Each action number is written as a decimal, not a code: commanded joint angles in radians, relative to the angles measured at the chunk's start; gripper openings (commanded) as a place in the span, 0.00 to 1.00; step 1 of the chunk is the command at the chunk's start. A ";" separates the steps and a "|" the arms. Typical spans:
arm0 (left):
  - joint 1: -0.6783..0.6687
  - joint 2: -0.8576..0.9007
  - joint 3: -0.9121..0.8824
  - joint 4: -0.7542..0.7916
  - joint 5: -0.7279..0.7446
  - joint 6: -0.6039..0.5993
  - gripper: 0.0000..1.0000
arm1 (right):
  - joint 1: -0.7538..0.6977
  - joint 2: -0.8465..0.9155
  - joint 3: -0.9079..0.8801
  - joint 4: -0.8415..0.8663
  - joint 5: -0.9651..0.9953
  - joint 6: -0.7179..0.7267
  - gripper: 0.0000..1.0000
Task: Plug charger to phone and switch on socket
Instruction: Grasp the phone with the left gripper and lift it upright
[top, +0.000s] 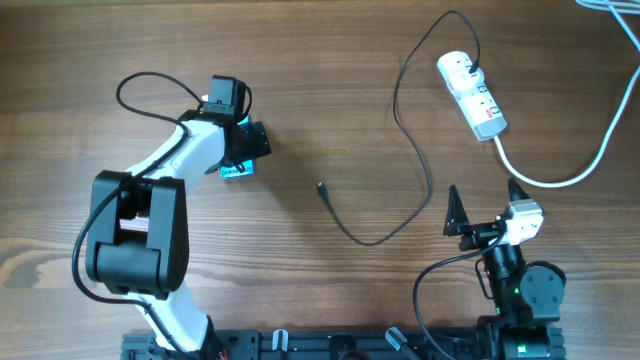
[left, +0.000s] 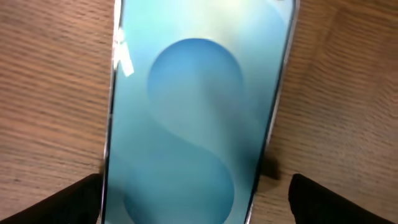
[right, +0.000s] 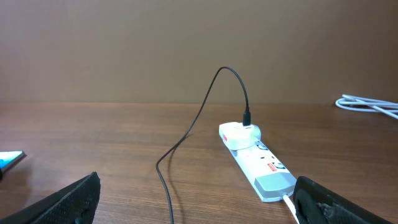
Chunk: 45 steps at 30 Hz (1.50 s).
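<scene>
The left pincer (left: 194, 183) is hovering spread wide astride the phone (left: 193, 112), gripping nothing, with a gap showing at one edge. The phone is lying flat on the counter (top: 330, 60) beneath it. The right pincer (right: 196, 186) is sitting wide apart and empty, facing the socket (right: 258, 158). The charger (top: 322, 188) tip is resting well apart from the phone. To steady the phone well, the left should probably be centring first, then closing squarely on both long edges, leaving the port end clear.
</scene>
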 joint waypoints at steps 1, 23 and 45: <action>-0.003 0.049 -0.027 0.006 0.118 0.068 1.00 | -0.004 -0.005 -0.001 0.006 0.000 -0.008 1.00; -0.004 0.048 -0.027 -0.264 0.249 -0.049 0.72 | -0.004 -0.005 -0.001 0.006 0.000 -0.008 1.00; -0.003 0.048 -0.027 -0.198 0.237 -0.056 1.00 | -0.004 -0.005 -0.001 0.006 0.000 -0.008 1.00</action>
